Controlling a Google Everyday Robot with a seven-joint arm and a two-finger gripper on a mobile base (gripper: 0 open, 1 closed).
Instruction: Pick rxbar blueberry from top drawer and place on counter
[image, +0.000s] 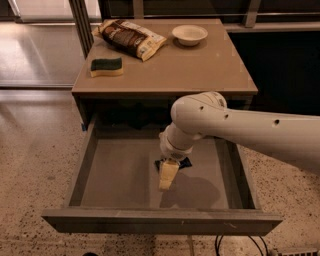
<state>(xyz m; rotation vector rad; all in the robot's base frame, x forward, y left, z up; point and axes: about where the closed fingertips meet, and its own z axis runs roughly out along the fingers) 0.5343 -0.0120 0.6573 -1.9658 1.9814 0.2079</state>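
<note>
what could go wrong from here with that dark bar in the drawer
The gripper hangs low in the wide grey-brown top drawer, covering most of the small dark navy rxbar blueberry; the flat bar might slide away rather than lift. Rising, the white arm could catch the smooth tan-beige counter at its front edge.

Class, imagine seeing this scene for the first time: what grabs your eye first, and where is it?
The big white arm reaches from the right into the open top drawer, its gripper down at the dark rxbar blueberry. Behind, the counter carries a snack bag, sponge and bowl.
</note>
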